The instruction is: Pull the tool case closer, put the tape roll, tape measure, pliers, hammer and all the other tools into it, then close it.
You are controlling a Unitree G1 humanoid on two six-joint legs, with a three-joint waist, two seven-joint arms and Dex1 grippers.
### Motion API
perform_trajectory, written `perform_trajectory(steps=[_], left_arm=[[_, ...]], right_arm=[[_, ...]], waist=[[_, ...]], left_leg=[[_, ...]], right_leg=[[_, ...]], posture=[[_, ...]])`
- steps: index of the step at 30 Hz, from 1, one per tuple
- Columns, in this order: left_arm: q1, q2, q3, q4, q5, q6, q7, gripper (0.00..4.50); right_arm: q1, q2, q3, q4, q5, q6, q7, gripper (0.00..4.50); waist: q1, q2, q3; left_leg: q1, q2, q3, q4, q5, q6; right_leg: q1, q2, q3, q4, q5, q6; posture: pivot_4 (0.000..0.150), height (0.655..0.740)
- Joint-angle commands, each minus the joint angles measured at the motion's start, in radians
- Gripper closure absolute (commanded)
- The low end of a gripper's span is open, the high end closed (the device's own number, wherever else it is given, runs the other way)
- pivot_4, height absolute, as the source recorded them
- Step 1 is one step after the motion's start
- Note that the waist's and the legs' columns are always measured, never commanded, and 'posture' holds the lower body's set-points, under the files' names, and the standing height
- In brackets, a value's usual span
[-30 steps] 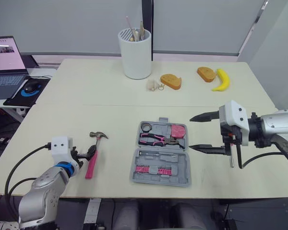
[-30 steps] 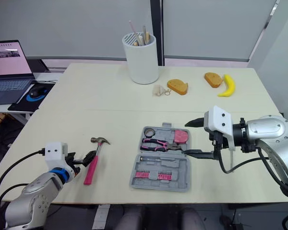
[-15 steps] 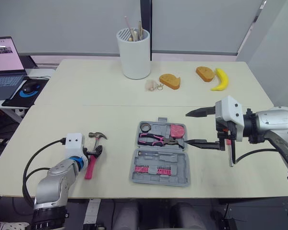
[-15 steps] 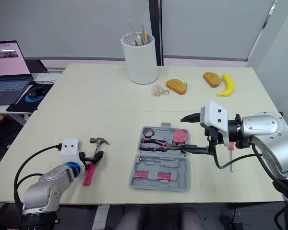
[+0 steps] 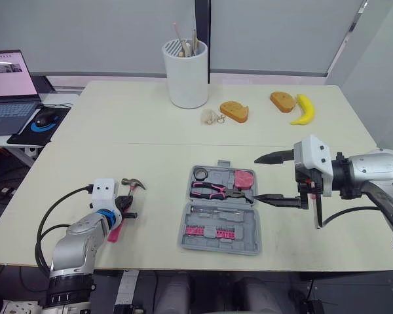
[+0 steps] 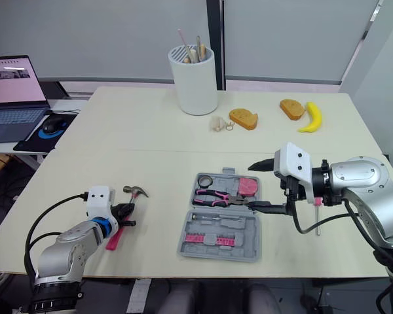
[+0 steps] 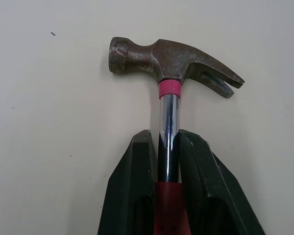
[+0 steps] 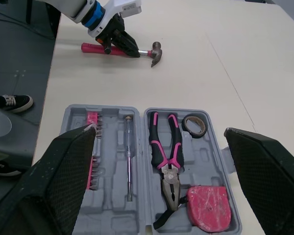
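Observation:
The hammer [image 5: 132, 186], rusty head on a steel shaft with a pink handle, lies at the front left of the table. My left gripper [image 5: 126, 210] is shut on the hammer's shaft [image 7: 168, 117] just behind the head, one black finger [image 7: 137, 166] on each side. The grey tool case [image 5: 183, 239] lies open at the front middle. In it are the tape roll [image 5: 199, 173], the pink-handled pliers [image 5: 213, 190], the pink tape measure [image 5: 243, 178], a screwdriver [image 8: 129, 156] and pink bits. My right gripper [image 5: 257, 178] stands wide open at the case's right edge, holding nothing.
A white holder [image 5: 186, 72] with utensils stands at the back. Near it are a small keyring object [image 5: 209, 116], two bread pieces [image 5: 233, 110] [image 5: 282, 101] and a banana [image 5: 302, 109]. A laptop [image 5: 6, 82] and mouse [image 5: 42, 119] sit on a side desk to the left.
My left gripper has moved forward over the hammer and shut on its shaft. The right gripper has shifted a little toward the case and stays open.

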Motion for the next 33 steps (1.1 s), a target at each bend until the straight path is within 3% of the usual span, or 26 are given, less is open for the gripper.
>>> perform_trajectory(steps=[1,9,16,19,24,28,33], left_arm=[[0.023,-0.002,0.011,0.010,-0.005,-0.025,-0.021,4.10],[0.065,0.026,0.050,-0.063,-0.030,-0.119,-0.094,4.10],[0.127,0.171,-0.007,-0.166,-0.036,-0.241,-0.342,4.12],[0.115,0.244,-0.044,-0.206,-0.053,-0.286,-0.483,4.48],[0.061,0.302,-0.147,-0.278,-0.064,-0.313,-0.639,4.48],[0.001,0.281,-0.145,-0.242,-0.074,-0.286,-0.617,4.48],[0.016,0.265,-0.037,-0.207,-0.146,-0.191,-0.554,4.48]], right_arm=[[0.011,-0.022,-0.039,-0.038,0.006,-0.011,-0.005,0.00],[0.039,-0.035,-0.059,-0.051,0.011,-0.016,-0.012,0.00],[0.093,-0.056,-0.104,-0.080,0.027,-0.016,-0.006,0.00],[0.132,-0.079,-0.130,-0.103,0.031,-0.010,-0.001,0.00],[0.197,-0.130,-0.179,-0.131,0.042,-0.001,0.013,0.00],[0.245,-0.140,-0.205,-0.157,0.049,0.000,-0.007,0.00],[0.264,-0.136,-0.215,-0.188,0.063,0.013,-0.025,0.00]], waist=[[-0.001,0.000,0.000],[-0.004,0.000,0.000],[-0.004,-0.004,0.002],[0.001,-0.003,0.002],[0.002,-0.003,0.002],[0.001,-0.003,0.002],[-0.013,-0.003,0.002]], left_leg=[[0.000,0.000,0.000,0.000,0.000,0.000],[0.000,0.000,0.000,0.000,0.000,0.000],[-0.003,0.001,0.000,0.000,0.000,0.000],[-0.004,0.001,-0.001,0.000,0.000,0.000],[-0.004,0.001,0.000,0.000,0.000,0.000],[-0.004,0.001,-0.001,0.000,0.000,0.000],[-0.004,0.001,0.000,0.000,0.000,0.000]], right_leg=[[0.000,0.000,0.000,0.000,0.000,0.000],[0.000,0.000,0.000,0.000,0.000,0.000],[-0.003,0.000,0.000,-0.001,0.000,0.000],[-0.003,-0.001,0.000,-0.001,0.000,0.000],[-0.003,-0.001,0.000,-0.002,0.000,0.000],[-0.003,0.000,0.000,-0.001,0.000,0.000],[-0.004,0.001,-0.001,-0.001,0.000,0.000]], posture=[[0.150,0.7400],[0.150,0.7400],[0.150,0.7400],[0.150,0.7400],[0.150,0.7400],[0.150,0.7400],[0.150,0.7400]])
